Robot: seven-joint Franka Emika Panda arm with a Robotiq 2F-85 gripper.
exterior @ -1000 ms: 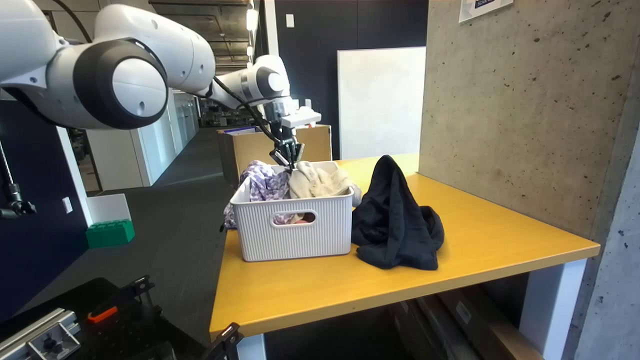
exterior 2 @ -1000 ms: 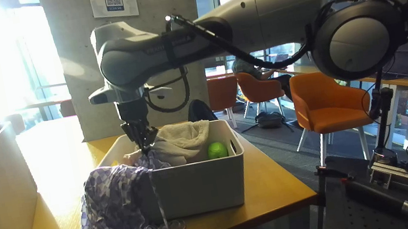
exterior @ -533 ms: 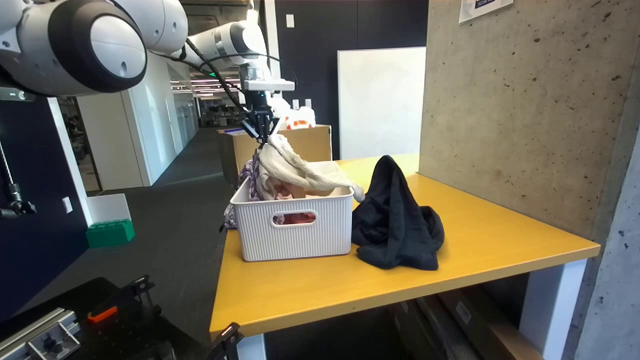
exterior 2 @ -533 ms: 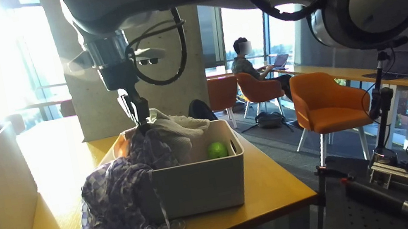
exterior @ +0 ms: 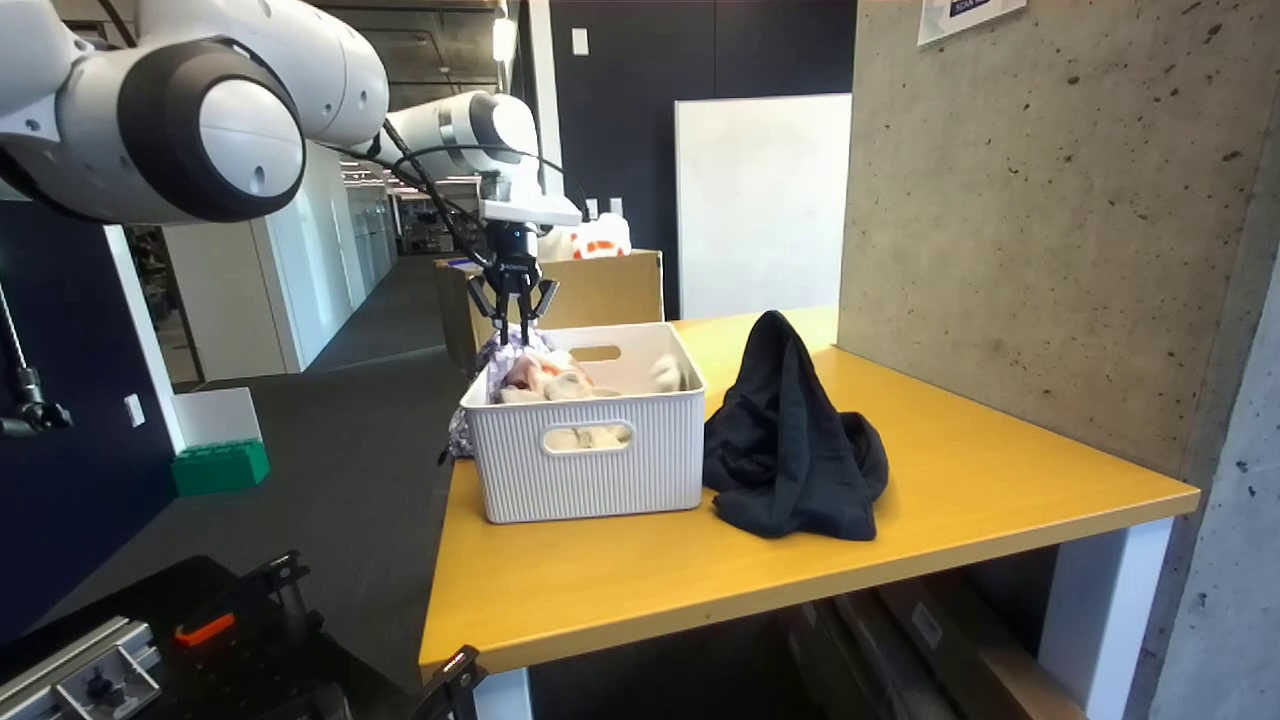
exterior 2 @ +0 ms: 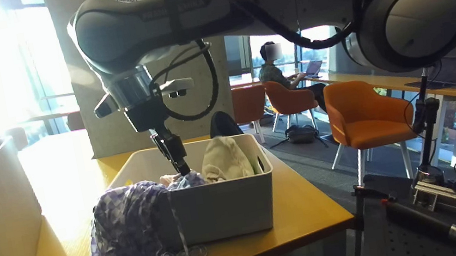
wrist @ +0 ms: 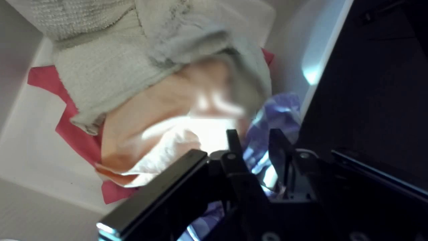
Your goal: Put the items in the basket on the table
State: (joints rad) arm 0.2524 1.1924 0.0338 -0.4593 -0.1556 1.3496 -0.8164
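Pointing into the basket (exterior 2: 224, 211), gripper (wrist: 253, 132) has fingers apart. Checked cloth (exterior 2: 132, 234): inside end at the tips, contact unclear; in an exterior view, long bulk drapes over the rim, 7–8 o'clock from gripper. Likely next grab: that inside end.

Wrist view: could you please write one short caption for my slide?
Parted fingers at a purple checked cloth, with beige cloth and a peach item in the pale basket.
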